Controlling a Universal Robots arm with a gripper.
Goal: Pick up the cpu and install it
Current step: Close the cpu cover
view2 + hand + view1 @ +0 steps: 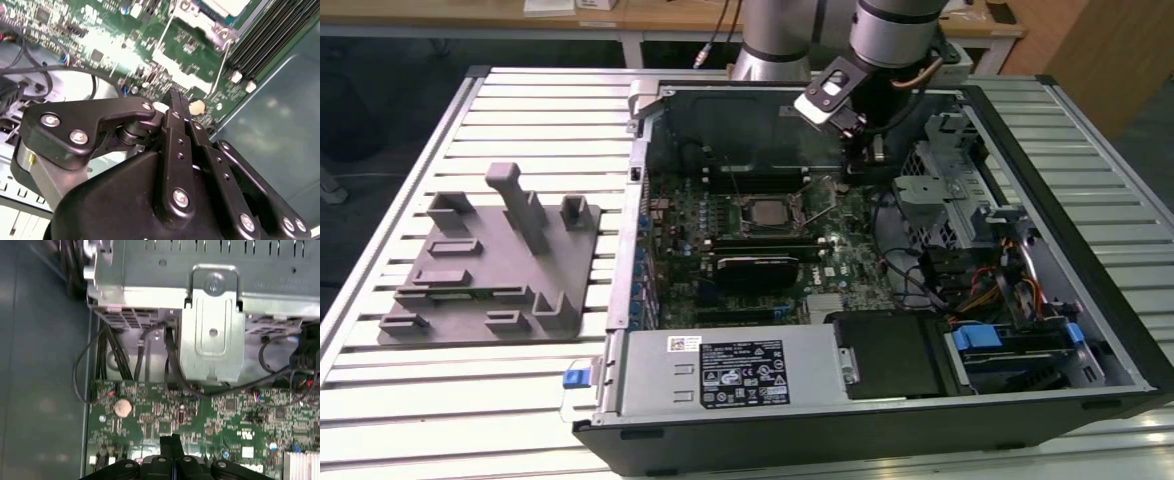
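Hangs inside the open computer case (761, 440), gripper (871, 158) low over the green motherboard (841, 270). Fingers (175, 115) pressed together in both wrist views, pinching nothing. Just beside the fingertips, a round coin battery (122, 407). Farther from the tool and untouched: the cpu (767, 212), seemingly seated in its socket, though hard to confirm. Well away from the tool, outside the case: the grey fixture (494, 260).
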